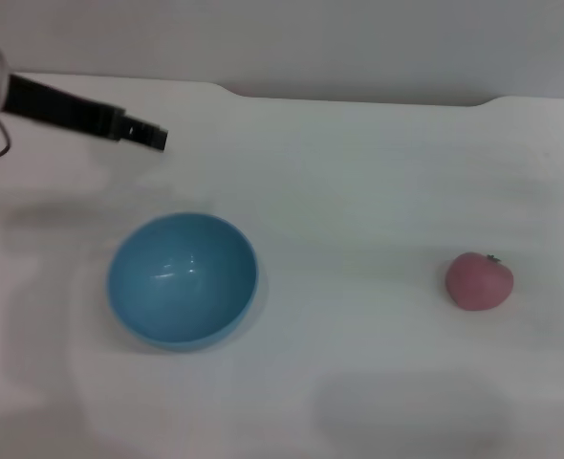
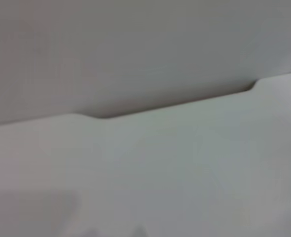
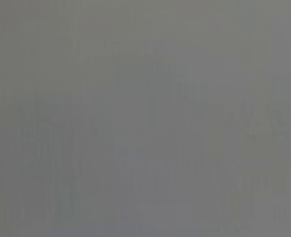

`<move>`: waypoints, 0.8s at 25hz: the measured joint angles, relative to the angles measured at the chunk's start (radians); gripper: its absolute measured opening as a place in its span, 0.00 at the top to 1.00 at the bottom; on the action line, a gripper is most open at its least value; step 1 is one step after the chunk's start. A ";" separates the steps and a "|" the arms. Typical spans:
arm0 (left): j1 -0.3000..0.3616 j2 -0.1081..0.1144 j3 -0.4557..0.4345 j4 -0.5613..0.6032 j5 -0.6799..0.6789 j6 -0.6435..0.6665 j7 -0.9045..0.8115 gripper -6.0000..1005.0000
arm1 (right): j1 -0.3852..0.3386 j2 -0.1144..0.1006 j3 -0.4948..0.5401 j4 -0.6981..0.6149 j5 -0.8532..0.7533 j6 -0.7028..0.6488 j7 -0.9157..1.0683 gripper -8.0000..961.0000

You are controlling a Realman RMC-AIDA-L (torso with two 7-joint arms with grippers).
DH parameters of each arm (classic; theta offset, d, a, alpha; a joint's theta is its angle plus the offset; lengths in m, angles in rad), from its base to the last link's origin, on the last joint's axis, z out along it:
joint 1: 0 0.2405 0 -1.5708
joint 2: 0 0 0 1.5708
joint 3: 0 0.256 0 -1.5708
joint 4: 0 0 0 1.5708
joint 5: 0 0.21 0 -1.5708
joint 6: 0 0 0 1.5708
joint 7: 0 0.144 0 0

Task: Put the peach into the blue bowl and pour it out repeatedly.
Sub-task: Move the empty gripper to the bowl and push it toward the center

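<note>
Blue bowl (image 1: 183,278), 8 o'clock, empty; peach (image 1: 479,281), 3 o'clock, well apart. Left gripper (image 1: 144,133), 10 o'clock, fingers part open. Risk: round peach rolling when grasped.

White table (image 1: 378,172) spreads wide, its far edge notched against the wall. On it, the blue bowl (image 1: 182,277) sits upright on the left side, mouth open to the ceiling. Well apart on the right, the peach (image 1: 479,281) rests alone on the surface, dark stem showing on top.
</note>
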 joint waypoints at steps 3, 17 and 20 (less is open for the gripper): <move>-0.004 0.012 -0.045 0.027 0.003 0.137 -0.034 0.32 | 0.009 0.000 0.000 -0.010 0.000 0.010 -0.001 0.48; -0.039 -0.003 -0.020 -0.009 0.182 0.277 -0.062 0.32 | 0.030 0.000 0.000 -0.037 0.000 0.011 -0.002 0.48; -0.034 -0.007 0.044 -0.033 0.221 0.210 -0.067 0.32 | 0.033 0.000 0.000 -0.037 0.000 0.012 -0.002 0.48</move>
